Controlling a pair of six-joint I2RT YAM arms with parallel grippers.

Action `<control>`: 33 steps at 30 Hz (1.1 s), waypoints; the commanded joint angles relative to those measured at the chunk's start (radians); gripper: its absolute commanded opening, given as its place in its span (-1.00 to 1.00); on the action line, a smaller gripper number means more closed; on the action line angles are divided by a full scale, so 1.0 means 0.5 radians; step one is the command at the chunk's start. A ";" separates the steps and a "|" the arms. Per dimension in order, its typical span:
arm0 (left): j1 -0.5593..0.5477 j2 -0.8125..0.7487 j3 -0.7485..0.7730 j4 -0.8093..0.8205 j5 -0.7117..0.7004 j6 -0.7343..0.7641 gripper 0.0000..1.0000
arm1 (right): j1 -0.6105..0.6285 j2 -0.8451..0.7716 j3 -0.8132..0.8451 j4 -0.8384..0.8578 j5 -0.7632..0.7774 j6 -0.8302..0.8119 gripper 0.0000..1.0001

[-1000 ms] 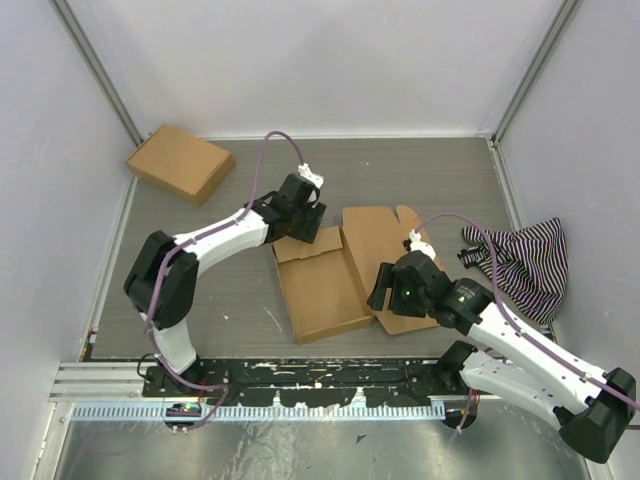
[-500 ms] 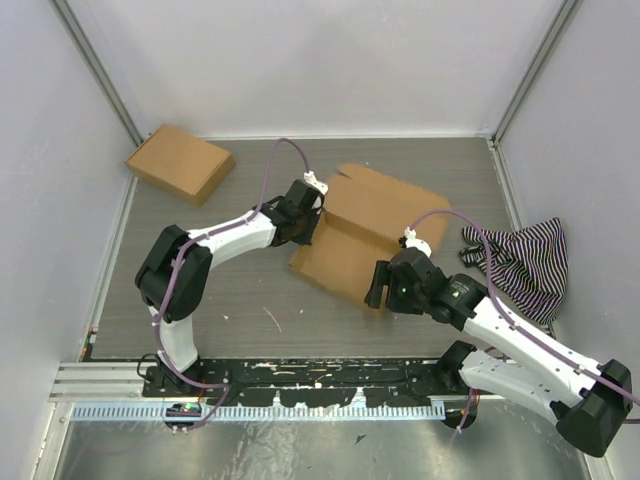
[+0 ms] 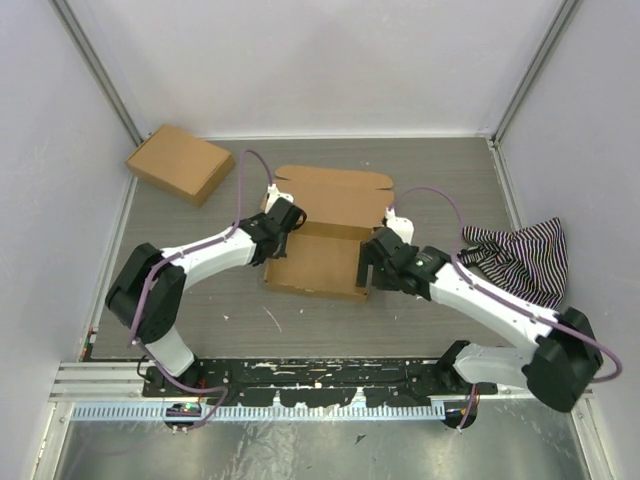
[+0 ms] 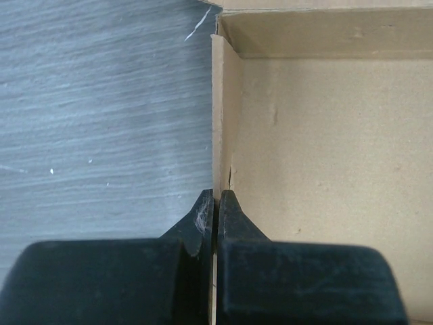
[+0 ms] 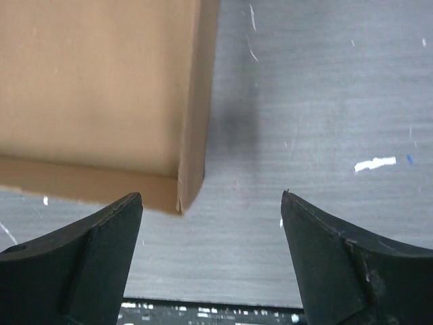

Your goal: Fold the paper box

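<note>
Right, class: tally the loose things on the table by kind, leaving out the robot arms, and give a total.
Cardboard boxes: 2, the paper box and the closed box
Striped cloth: 1
Total: 3

lgt: bright, even | shdws: soft | wrist cams: near edge blurry

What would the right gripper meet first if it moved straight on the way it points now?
Probably the right gripper would meet the corner wall of the paper box, which lies between its open fingers; just right of it is only table. Depth is unclear.
</note>
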 commanded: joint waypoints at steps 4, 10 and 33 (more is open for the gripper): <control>-0.037 -0.145 -0.108 -0.107 -0.132 -0.279 -1.00 | -0.012 0.540 0.303 0.327 0.142 -0.191 0.64; -0.042 -0.189 -0.175 -0.082 -0.171 -0.365 -1.00 | -0.063 0.858 0.395 0.442 0.131 -0.216 -0.08; 0.026 0.277 0.207 -0.169 -0.355 -0.273 -0.55 | -0.132 0.876 0.285 0.467 0.195 -0.280 -0.98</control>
